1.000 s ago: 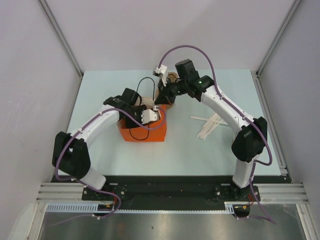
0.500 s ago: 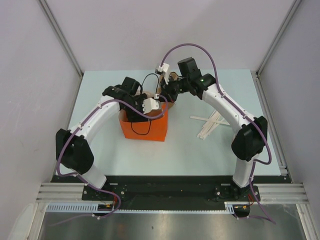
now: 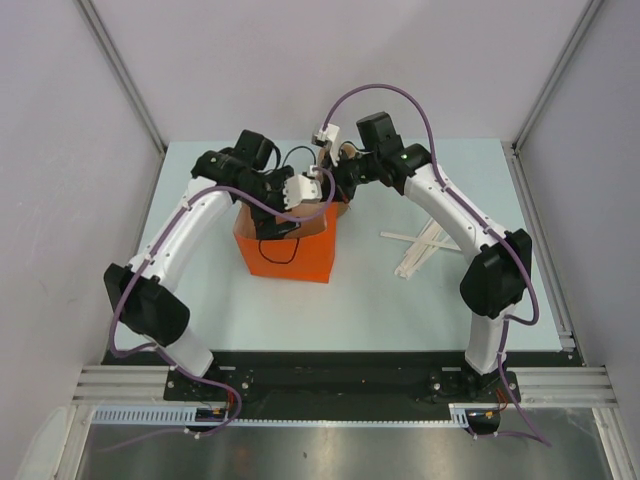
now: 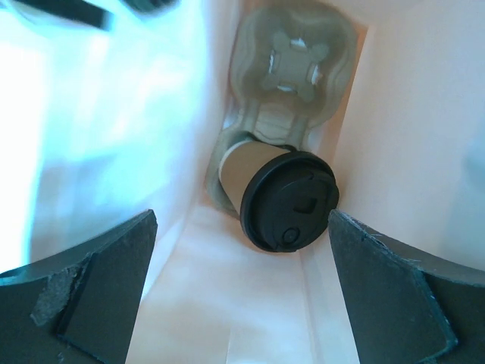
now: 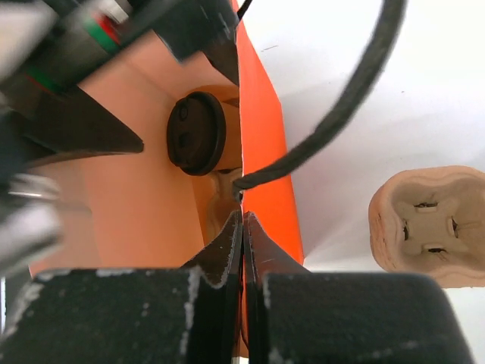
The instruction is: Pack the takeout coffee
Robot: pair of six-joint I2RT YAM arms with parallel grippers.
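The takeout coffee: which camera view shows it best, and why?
Left wrist: the takeout coffee shows lid and tan side, down inside the orange bag. Right wrist catches mainly its black lid; top external shows none of it.

Two white arms (image 3: 190,225) with black joints (image 3: 150,310), looping purple cables (image 3: 370,95), dark wedge-shaped tool fingers (image 4: 98,288).

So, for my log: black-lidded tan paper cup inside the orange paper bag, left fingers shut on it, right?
No: left fingers stand open, clear of that black-lidded tan paper cup in the orange paper bag; see left wrist view.
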